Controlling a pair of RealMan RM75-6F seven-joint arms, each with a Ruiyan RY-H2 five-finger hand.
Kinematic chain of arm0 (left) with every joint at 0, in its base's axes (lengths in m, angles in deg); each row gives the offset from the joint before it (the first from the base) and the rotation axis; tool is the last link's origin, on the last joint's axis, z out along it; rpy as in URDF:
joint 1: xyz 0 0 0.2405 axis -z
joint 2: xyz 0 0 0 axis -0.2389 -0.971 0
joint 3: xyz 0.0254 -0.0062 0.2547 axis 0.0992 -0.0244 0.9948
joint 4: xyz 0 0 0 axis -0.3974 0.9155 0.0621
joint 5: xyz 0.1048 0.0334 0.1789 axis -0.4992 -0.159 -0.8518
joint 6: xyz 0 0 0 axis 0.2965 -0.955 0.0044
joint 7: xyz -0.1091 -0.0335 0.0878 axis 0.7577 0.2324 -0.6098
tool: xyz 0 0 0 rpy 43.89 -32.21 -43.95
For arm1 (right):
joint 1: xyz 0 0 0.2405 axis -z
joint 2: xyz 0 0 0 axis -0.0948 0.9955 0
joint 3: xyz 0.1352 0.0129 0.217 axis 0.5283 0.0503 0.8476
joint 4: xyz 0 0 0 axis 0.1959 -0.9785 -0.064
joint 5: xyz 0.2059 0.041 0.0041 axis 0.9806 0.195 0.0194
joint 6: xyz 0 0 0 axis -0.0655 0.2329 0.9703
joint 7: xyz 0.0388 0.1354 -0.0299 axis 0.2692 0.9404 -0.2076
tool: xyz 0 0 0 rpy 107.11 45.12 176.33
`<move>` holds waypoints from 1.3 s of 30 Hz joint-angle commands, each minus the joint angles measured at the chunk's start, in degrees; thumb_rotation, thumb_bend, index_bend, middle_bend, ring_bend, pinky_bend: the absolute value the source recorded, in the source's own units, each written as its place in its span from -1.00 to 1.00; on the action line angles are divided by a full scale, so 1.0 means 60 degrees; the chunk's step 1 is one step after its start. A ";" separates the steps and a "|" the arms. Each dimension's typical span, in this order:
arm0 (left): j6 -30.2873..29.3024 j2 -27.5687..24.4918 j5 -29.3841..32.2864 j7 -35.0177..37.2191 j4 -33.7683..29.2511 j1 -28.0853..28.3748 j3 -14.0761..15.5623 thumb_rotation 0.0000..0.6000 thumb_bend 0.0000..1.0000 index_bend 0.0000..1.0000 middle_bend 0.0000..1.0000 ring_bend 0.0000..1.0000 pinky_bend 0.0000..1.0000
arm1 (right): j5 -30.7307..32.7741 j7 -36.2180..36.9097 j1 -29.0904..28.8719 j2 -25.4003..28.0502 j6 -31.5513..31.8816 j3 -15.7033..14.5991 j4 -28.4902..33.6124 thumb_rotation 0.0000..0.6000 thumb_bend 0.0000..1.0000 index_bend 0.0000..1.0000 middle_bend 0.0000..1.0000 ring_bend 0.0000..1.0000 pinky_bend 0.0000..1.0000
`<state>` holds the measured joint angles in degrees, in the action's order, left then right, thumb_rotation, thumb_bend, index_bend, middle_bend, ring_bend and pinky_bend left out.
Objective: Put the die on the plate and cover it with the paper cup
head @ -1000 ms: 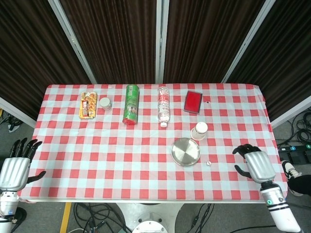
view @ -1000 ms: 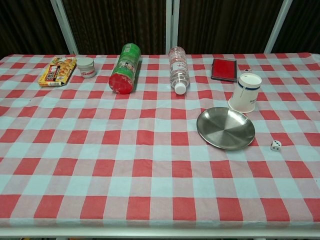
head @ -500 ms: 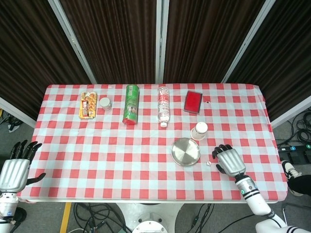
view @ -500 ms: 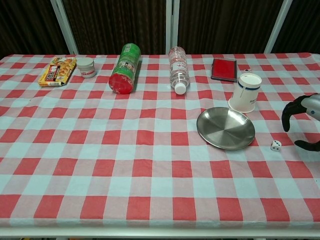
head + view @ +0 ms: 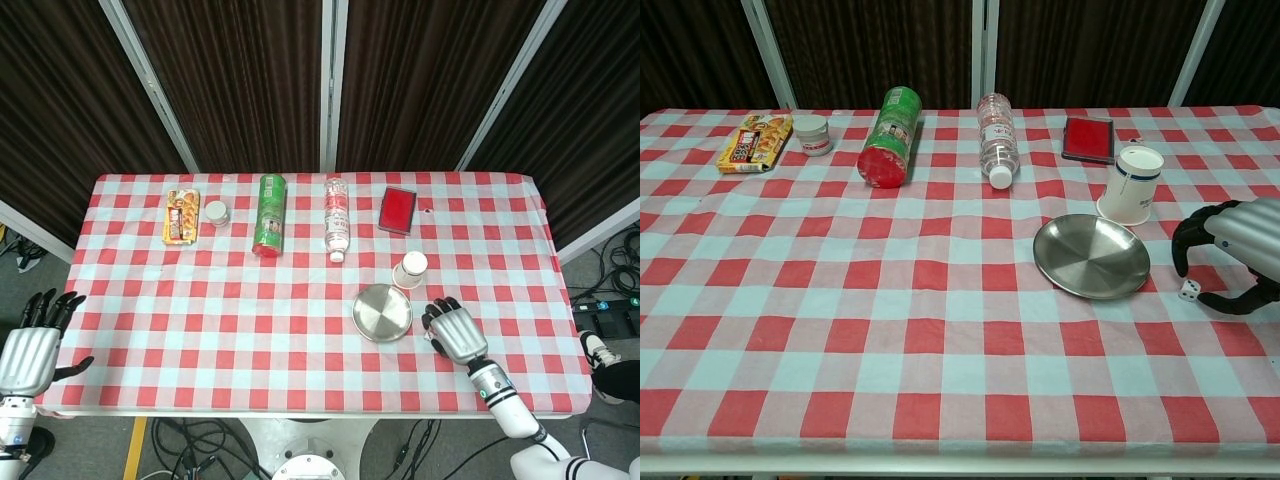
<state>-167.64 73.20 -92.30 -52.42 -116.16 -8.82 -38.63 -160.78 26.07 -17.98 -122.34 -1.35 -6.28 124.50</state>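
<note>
Die (image 5: 1189, 290) on cloth, under curled right hand (image 5: 1230, 250) fingers.

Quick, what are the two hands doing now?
Left hand: open, holding nothing.
Right hand: open, fingers around the die, not gripping it.

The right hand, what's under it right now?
Under the right hand the chest view shows the die on the checked tablecloth, between its curved fingers and thumb, not yet touched. In the head view the die still shows between the fingertips and thumb.
</note>
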 commanded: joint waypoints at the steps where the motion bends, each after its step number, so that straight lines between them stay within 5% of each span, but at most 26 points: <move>1: -0.0009 0.0018 -0.0022 0.0049 0.0034 -0.0006 0.0009 1.00 -1.00 -0.71 -0.75 -0.97 -0.92 | 0.0015 -0.0042 -0.0044 -0.0027 -0.0053 -0.0016 -0.0024 1.00 -0.55 -0.04 -0.39 -0.61 -0.57; 8: 0.0020 0.0017 -0.0043 0.0292 0.0130 -0.0028 0.0050 1.00 -1.00 -0.71 -0.75 -0.97 -0.92 | 0.0160 -0.0085 -0.0140 -0.0168 -0.0222 -0.0037 -0.0106 1.00 -0.48 -0.04 -0.39 -0.61 -0.57; 16: -0.0052 0.0015 -0.0069 0.0449 0.0220 -0.0082 0.0061 1.00 -1.00 -0.71 -0.75 -0.97 -0.92 | -0.0122 0.0160 -0.0230 0.0108 0.0296 0.0055 0.0524 1.00 -0.35 0.19 -0.34 -0.61 -0.57; 26: -0.0093 -0.0061 -0.0167 0.0476 0.0167 -0.0097 0.0094 1.00 -1.00 -0.71 -0.75 -0.97 -0.92 | 0.0335 -0.0535 -0.1494 -0.0274 -0.0839 0.0904 0.0870 1.00 -0.35 0.17 -0.37 -0.61 -0.57; 33: -0.0058 -0.0022 -0.0071 0.0598 0.0221 -0.0170 0.0133 1.00 -1.00 -0.71 -0.75 -0.97 -0.92 | 0.0888 -0.1280 -0.2043 -0.0892 -0.1701 0.0984 0.0374 1.00 -0.35 -0.02 -0.43 -0.70 -0.60; 39: 0.0011 -0.0055 -0.0083 0.0698 0.0244 -0.0149 0.0142 1.00 -1.00 -0.71 -0.75 -0.97 -0.92 | 0.0994 -0.1423 -0.2106 -0.0686 -0.1700 0.0895 0.0809 1.00 -0.42 -0.53 -0.57 -0.87 -0.72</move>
<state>-167.55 72.90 -92.75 -48.28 -114.72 -9.72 -37.77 -155.00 17.77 -30.67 -127.12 -11.82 -0.77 128.28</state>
